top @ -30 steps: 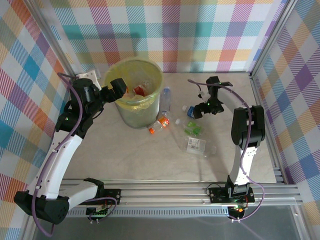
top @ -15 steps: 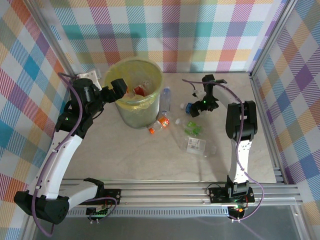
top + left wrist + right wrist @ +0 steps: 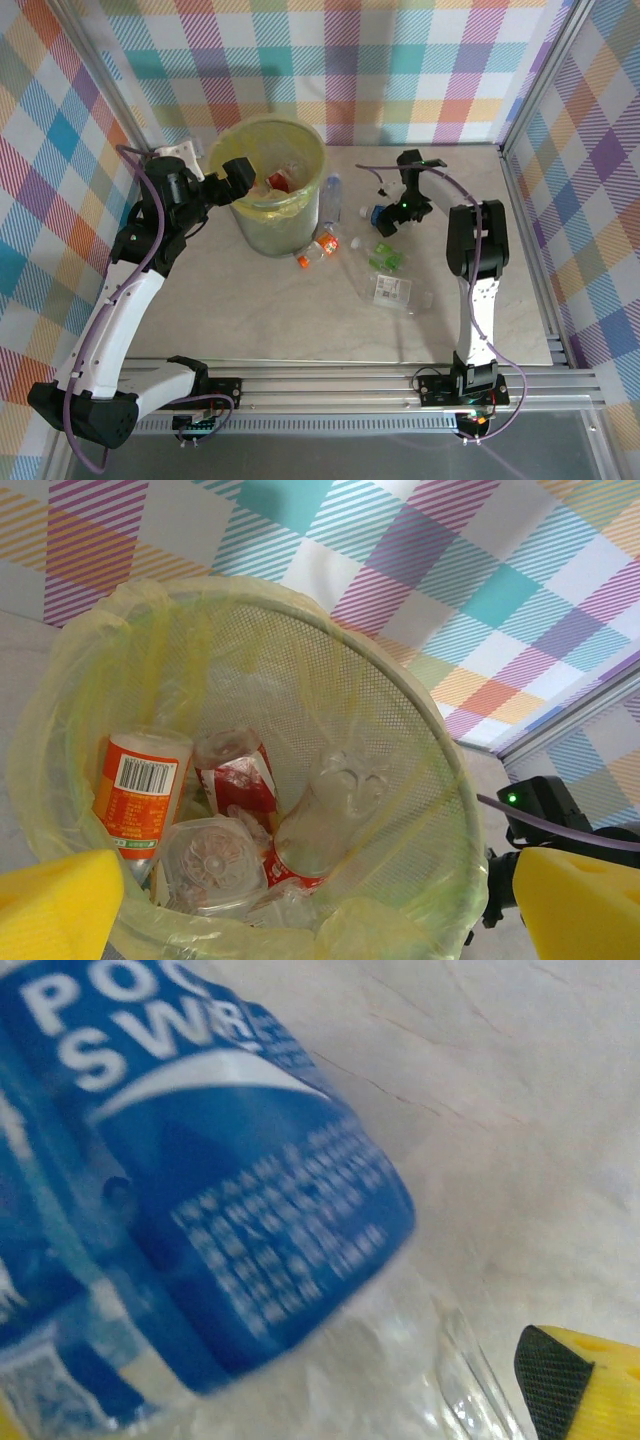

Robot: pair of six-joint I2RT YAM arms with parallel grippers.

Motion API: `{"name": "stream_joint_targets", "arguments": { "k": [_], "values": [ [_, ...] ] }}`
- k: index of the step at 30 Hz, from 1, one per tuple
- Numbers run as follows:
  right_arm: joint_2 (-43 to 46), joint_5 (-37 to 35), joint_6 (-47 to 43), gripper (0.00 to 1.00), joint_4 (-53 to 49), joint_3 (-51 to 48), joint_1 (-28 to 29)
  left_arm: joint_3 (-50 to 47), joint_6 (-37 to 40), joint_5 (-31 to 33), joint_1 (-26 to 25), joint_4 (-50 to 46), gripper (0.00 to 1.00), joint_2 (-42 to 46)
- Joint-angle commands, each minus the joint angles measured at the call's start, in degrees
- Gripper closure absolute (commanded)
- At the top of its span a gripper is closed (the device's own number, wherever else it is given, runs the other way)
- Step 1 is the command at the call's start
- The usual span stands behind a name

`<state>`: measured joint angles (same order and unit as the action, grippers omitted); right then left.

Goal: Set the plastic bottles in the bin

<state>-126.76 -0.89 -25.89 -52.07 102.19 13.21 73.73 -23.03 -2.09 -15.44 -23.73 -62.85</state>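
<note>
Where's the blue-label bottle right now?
The blue-label bottle lies on the table right of the bin in the top view, under the open right claw, with the green-label bottle just nearer the arms.

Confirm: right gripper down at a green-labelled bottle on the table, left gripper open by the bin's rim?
Not green: the right wrist view shows a blue label. The rest stands: right gripper down at that bottle, left gripper open by the bin's rim.
</note>
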Motion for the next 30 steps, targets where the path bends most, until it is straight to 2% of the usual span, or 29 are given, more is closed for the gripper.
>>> {"name": "stream_joint_targets", "arguments": {
  "k": [1, 5, 13, 19, 21, 25, 30],
  "values": [
    [-1.7, -0.6, -3.3, 0.0, -2.8, 2.1, 1.3, 1.7, -0.7, -1.0, 0.5, 0.8, 0.0, -0.3],
    [-0.6, 0.9, -2.4, 0.02, -2.2, 0.7, 1.3, 1.9, -0.9, -1.4, 0.5, 1.1, 0.0, -0.8],
    [2.3, 1.5, -0.2, 0.28, -1.8, 0.2, 1.3, 2.6, -1.0, -2.2, 0.5, 1.7, 0.0, -1.7],
    [6.6, 0.5, 1.6, 0.43, 0.0, -0.6, 1.3, 2.7, -1.2, -2.8, 0.5, 1.9, 0.0, -2.1],
    [9.0, 0.4, 2.1, 0.48, 0.8, -1.3, 1.3, 2.9, -1.1, -2.8, 0.5, 1.8, 0.0, -2.1],
    [14.9, 1.0, 4.4, 0.51, 2.7, -3.0, 1.3, 3.3, -1.3, -3.0, 0.5, 1.8, 0.0, -2.5],
    [25.1, 4.9, 10.0, 0.57, 7.9, -7.2, 1.3, 4.5, -2.0, -4.9, 0.4, 1.4, 0.0, -3.6]
  ]
}}
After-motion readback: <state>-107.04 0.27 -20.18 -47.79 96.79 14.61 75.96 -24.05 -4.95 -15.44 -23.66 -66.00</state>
